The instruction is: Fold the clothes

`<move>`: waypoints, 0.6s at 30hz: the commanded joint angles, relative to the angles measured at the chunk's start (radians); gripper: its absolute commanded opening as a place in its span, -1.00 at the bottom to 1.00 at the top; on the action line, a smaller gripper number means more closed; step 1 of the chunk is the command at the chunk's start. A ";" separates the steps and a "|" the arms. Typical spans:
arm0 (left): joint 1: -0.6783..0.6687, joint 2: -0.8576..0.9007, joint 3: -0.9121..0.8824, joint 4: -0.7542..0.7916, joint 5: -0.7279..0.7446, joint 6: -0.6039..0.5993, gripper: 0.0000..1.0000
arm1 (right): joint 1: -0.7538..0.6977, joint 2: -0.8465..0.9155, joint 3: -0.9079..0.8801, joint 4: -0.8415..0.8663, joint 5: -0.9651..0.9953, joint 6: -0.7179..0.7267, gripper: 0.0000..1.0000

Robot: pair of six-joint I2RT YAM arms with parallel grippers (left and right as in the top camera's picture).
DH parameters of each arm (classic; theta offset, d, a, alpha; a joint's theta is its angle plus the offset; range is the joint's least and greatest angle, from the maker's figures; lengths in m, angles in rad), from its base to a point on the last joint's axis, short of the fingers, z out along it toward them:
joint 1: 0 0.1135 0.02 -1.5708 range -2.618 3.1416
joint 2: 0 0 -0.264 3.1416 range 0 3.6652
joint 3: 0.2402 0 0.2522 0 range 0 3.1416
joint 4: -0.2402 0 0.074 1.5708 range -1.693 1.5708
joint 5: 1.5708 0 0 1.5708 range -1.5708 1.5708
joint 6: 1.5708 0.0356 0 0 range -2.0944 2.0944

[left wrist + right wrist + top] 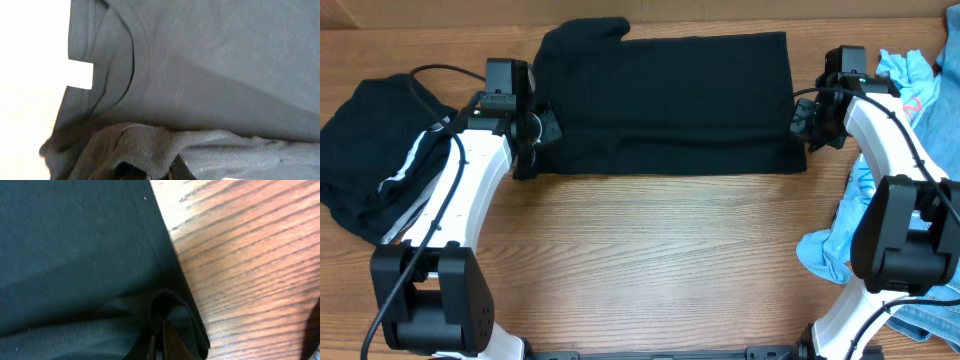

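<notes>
Black T-shirt (670, 100) lies stretched between the fingers, left gripper (542, 130) clenched on its collar end, right gripper (802, 122) on its hem. Uneven pulling could slip either pinch and skew the fold.

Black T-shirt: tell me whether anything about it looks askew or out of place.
One sleeve pokes up past the top edge of the T-shirt at the end by the left gripper, breaking the otherwise straight folded band. The cloth at that gripper is bunched, not flat.

Black T-shirt (75, 245) edge, pinched in right gripper (158, 332) (wooden table (250, 255) beside)
</notes>
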 commanded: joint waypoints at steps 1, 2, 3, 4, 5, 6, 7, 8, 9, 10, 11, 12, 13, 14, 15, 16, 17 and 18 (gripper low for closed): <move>0.005 0.032 0.010 0.037 -0.044 -0.014 -0.65 | -0.004 -0.032 0.024 0.010 -0.009 0.002 -0.92; 0.005 0.047 0.010 0.041 -0.046 -0.014 -0.64 | -0.004 -0.032 0.024 0.011 -0.009 0.001 -0.91; 0.005 0.066 0.010 0.046 -0.051 -0.014 -0.58 | -0.004 -0.032 0.024 0.013 -0.008 0.001 -0.74; 0.006 0.089 0.010 0.052 -0.071 -0.014 -0.52 | -0.004 -0.032 0.024 0.015 -0.008 0.001 -0.38; 0.006 0.098 0.010 0.054 -0.082 -0.015 -0.36 | -0.004 -0.032 0.024 0.016 -0.008 0.001 -0.05; 0.006 0.112 0.010 0.056 -0.097 -0.015 -0.21 | -0.004 -0.032 0.024 0.014 -0.008 0.001 0.20; 0.006 0.115 0.010 0.056 -0.098 -0.014 -0.23 | -0.004 -0.032 0.024 0.013 -0.007 0.001 0.25; 0.006 0.114 0.010 0.055 -0.096 -0.014 -0.23 | -0.004 -0.032 0.024 0.013 -0.007 0.001 0.29; 0.006 0.114 0.010 0.047 -0.089 -0.014 -0.24 | -0.004 -0.032 0.024 0.010 0.000 0.001 0.31; 0.006 0.114 0.010 0.021 -0.078 -0.014 -0.24 | -0.004 -0.032 0.024 0.001 0.000 0.001 0.30; 0.006 0.114 0.010 -0.003 -0.066 -0.014 -0.23 | -0.004 -0.032 0.024 -0.008 0.000 0.001 0.30; 0.006 0.114 0.010 -0.040 -0.052 -0.014 -0.23 | -0.004 -0.032 0.021 -0.014 0.000 0.000 0.27; 0.006 0.114 0.010 -0.086 -0.044 -0.014 -0.19 | -0.004 -0.032 0.010 -0.008 0.000 -0.008 0.21; 0.006 0.114 0.010 -0.122 -0.042 -0.014 -0.16 | -0.004 -0.029 -0.006 0.006 -0.005 -0.019 0.19; 0.006 0.114 0.010 -0.150 -0.042 -0.014 -0.15 | -0.004 -0.022 -0.023 0.020 -0.012 -0.022 0.19; 0.006 0.114 0.010 -0.172 -0.042 -0.014 -0.14 | -0.004 -0.015 -0.037 0.033 -0.012 -0.022 0.18; 0.006 0.114 0.010 -0.188 -0.042 -0.014 -0.12 | -0.004 0.000 -0.050 0.050 -0.012 -0.022 0.17; 0.006 0.115 0.010 -0.188 -0.042 -0.014 -0.06 | -0.004 0.018 -0.051 0.054 -0.012 -0.023 0.15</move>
